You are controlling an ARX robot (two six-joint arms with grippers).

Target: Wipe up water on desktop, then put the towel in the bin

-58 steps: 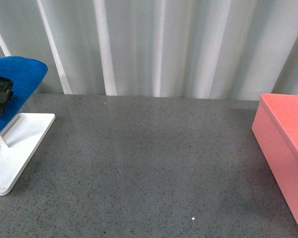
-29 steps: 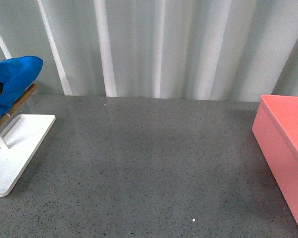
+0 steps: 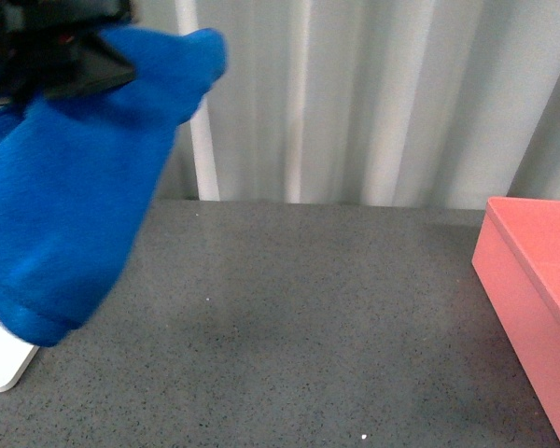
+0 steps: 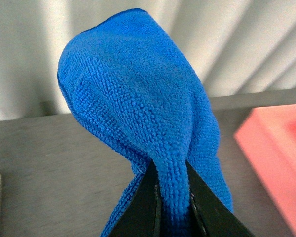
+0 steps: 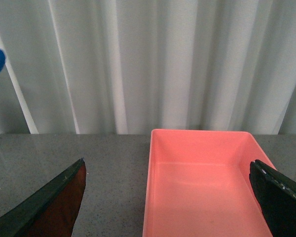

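While pinching the towel (image 3: 65, 205) in the left claw (image 4: 170, 173), holds it above the tabletop's (image 3: 308, 317) left edge for wiping, with right claw (image 5: 166, 163) wide.

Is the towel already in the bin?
No: the bin shows a bare inside in the right wrist view, and the towel hangs pinched in the left gripper.

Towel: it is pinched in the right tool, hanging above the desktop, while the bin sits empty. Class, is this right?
No. The left wrist view shows the towel pinched in the left tool, not the right tool, which is open. It does hang above the desktop, and the bin sits empty.
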